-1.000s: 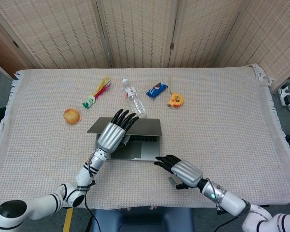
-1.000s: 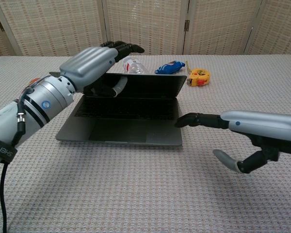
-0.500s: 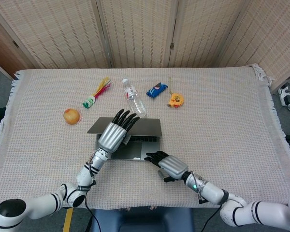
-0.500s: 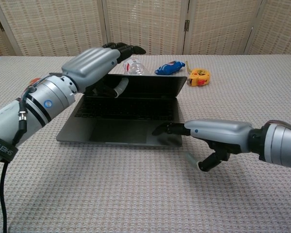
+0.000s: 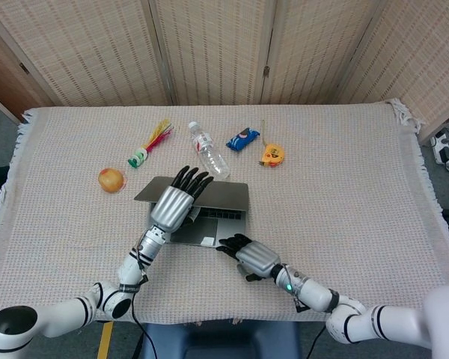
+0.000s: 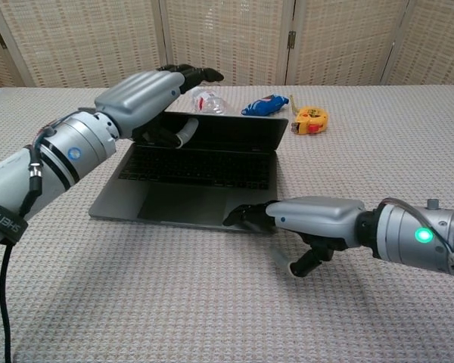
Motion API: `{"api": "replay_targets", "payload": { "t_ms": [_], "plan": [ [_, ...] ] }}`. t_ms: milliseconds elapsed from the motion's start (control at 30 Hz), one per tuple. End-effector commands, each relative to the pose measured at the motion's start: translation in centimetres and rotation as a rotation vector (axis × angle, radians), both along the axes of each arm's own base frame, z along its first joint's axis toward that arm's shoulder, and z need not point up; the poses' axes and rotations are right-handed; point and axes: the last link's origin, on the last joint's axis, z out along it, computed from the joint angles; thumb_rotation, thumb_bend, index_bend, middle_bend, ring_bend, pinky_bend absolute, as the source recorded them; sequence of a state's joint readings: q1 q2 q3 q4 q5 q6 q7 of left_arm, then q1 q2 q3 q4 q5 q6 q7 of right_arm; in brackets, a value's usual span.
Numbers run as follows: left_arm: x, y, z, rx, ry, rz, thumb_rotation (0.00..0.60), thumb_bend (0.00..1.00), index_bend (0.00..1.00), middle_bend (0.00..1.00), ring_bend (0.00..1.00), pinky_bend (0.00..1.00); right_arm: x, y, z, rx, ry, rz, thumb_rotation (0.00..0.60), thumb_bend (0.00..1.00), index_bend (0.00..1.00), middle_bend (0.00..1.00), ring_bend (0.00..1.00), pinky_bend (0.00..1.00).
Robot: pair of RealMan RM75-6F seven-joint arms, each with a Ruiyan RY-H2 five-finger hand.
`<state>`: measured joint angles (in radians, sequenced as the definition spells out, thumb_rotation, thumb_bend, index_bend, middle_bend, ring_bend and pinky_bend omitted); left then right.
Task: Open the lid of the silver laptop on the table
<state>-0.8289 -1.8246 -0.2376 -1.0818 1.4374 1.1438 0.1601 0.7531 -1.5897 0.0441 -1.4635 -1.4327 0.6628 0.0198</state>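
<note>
My left hand grips the laptop lid's top edge; my right hand, fingers extended, presses its near edge.

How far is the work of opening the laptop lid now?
Done: the laptop lid is raised, showing the keyboard. In hand: the left hand holds the lid's top edge; the right hand rests on the base's front edge. Left: tilting the lid further back.

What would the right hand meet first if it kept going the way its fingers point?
Probably the laptop: the right hand points left across its front edge, fingertips seemingly already on the palm rest.
</note>
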Motion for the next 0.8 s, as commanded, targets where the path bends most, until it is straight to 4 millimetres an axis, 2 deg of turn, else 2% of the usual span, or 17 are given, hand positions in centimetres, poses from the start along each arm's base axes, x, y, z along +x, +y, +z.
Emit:
{"api": "replay_targets", "payload": {
  "t_ms": [33,267,500,667,800],
  "plan": [
    [0.0,0.6,0.6,0.012,0.003,0.014,0.6,0.56,0.11,0.14,0.05,0.0,0.0,-0.1,-0.3,0.003,0.015,-0.001,0.6,0.76,0.0,0.0,0.0,0.0],
    [0.1,3.0,3.6,0.067,-0.007,0.079,0.6,0.45,0.09,0.12,0.02,0.0,0.0,-0.2,-0.6,0.001,0.03,-0.009,0.6,0.76,0.0,0.0,0.0,0.0],
    [0.1,6.9,7.4,0.132,-0.004,0.192,0.6,0.42,0.05,0.08,0.0,0.0,0.0,-0.4,-0.7,-0.001,0.037,-0.016,0.6,0.77,0.0,0.0,0.0,0.0],
    [-0.6,9.6,9.7,0.17,-0.018,0.313,0.6,0.38,0.04,0.07,0.0,0.0,-0.1,-0.5,-0.9,0.002,0.049,-0.02,0.6,0.77,0.0,0.0,0.0,0.0],
    [-1.4,11.0,10.8,0.169,-0.033,0.405,0.6,0.36,0.02,0.05,0.0,0.0,-0.1,-0.5,-1.0,0.002,0.053,-0.021,0.6,0.77,0.0,0.0,0.0,0.0]
  ]
}}
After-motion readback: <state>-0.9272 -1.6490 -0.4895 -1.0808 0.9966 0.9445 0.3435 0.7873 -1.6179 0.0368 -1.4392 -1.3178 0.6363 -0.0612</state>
